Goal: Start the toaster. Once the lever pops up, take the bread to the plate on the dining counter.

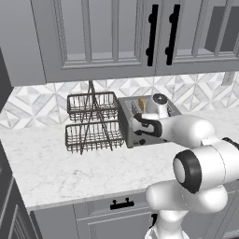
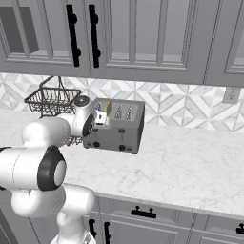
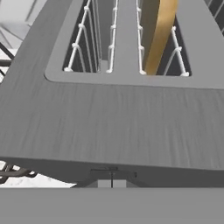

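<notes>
Starting the toaster (image 2: 116, 125) – end effector (image 3: 112, 177) pressed together at its front edge, bread (image 3: 160, 35) just beyond – next, push the lever down

A brushed grey metal four-slot toaster (image 2: 117, 125) is showing dark knobs; a tan-edged slice of bread (image 3: 160, 35) is glowing golden between white wires.

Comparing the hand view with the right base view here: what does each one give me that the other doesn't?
Hand view alone: a close look down into the toaster's slots, with their white wire guides. Right base view alone: the toaster's front with its dark knobs and levers, the marble counter, the upper cabinets, a wall outlet, the wire basket rack and the arm. Both: the toaster with the bread standing in a slot.
</notes>
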